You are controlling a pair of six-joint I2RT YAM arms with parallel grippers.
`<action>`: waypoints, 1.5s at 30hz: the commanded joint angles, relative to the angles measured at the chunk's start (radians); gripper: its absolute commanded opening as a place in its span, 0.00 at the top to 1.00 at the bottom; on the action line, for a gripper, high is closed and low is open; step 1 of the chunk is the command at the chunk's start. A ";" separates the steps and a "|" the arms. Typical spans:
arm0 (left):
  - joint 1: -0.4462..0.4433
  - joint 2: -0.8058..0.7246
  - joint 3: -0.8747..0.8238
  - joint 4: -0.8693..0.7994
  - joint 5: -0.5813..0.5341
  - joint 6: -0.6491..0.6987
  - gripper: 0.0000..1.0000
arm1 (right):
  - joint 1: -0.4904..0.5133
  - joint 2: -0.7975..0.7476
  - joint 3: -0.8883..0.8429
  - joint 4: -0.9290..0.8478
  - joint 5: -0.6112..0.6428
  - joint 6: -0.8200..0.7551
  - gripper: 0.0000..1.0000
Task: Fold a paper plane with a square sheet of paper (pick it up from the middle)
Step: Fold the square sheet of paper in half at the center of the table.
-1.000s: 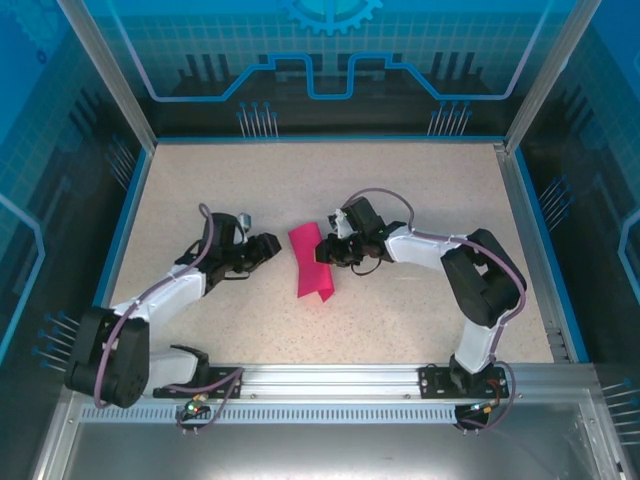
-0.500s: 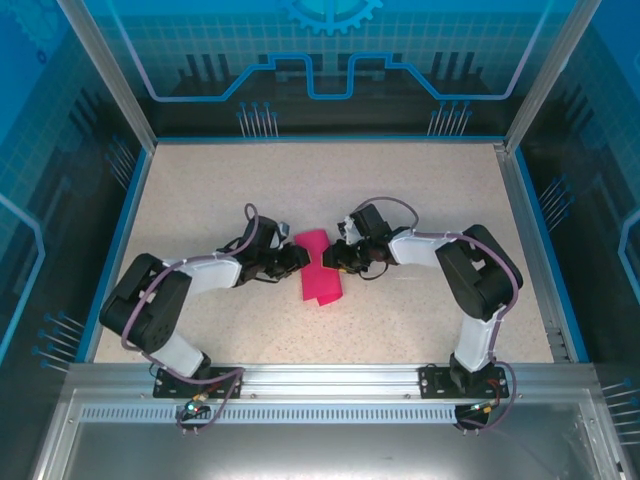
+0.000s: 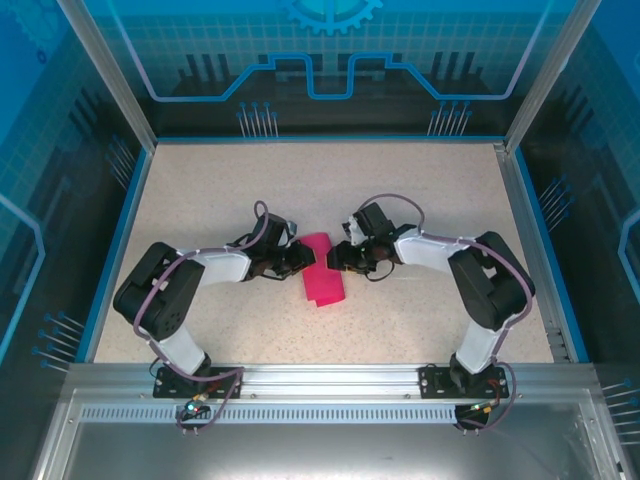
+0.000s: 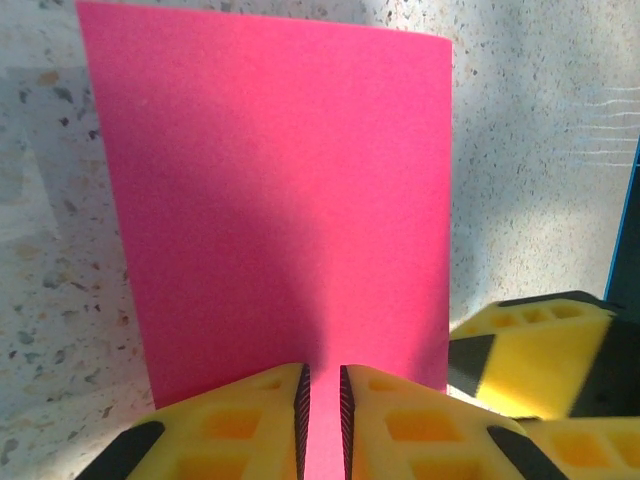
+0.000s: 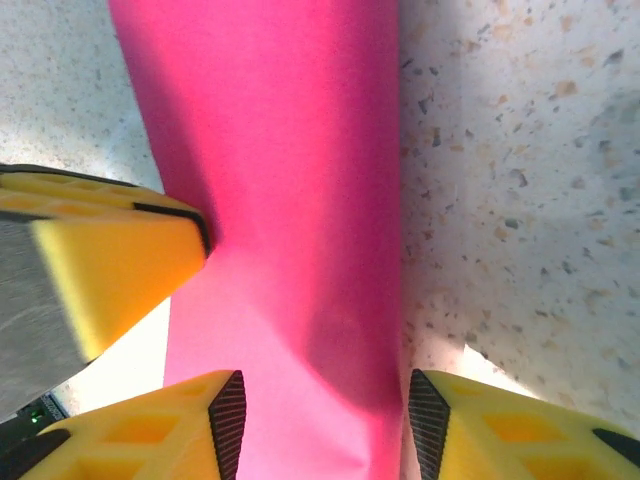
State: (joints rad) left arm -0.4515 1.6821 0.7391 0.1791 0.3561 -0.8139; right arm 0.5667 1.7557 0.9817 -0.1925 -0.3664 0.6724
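**Overhead view.** Magenta-pink paper sheet (image 3: 322, 283), folded to a narrow strip, lies mid-way on the speckled beige table (image 3: 250, 190), a gripper close on its left and right. Both grippers' fingertips are too small to resolve here.

**Left wrist view.** Left gripper (image 4: 322, 385): jaws almost closed, paper showing in the slit. Whether it is pinched cannot be told. The strip's near end is cut off.

**Right wrist view.** Right gripper (image 5: 320, 410): jaws wide, the strip running between the pads.

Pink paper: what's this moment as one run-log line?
pink sheet: folded, on table | left end effector: almost closed, over its middle | right end effector: open, astride it
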 commanded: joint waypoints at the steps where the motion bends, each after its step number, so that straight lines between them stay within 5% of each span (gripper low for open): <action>1: -0.013 -0.016 0.017 0.014 0.013 -0.003 0.79 | 0.008 -0.032 0.020 -0.097 0.027 -0.073 0.49; 21: -0.014 -0.137 -0.054 0.028 0.004 -0.068 0.68 | 0.067 0.030 -0.005 -0.080 0.025 -0.030 0.51; 27: 0.006 -0.251 -0.038 -0.162 -0.131 -0.016 0.62 | 0.065 0.037 -0.009 -0.088 0.049 -0.025 0.52; 37: 0.020 -0.216 -0.083 -0.141 -0.036 -0.020 0.52 | 0.060 0.034 -0.019 -0.055 0.017 -0.011 0.53; 45: 0.022 -0.152 -0.110 0.018 0.085 -0.029 0.67 | 0.049 0.030 -0.025 -0.036 -0.015 -0.002 0.54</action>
State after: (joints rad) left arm -0.4377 1.5040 0.6445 0.1139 0.3664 -0.8413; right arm 0.6212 1.7752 0.9741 -0.2428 -0.3473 0.6548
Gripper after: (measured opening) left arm 0.350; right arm 0.463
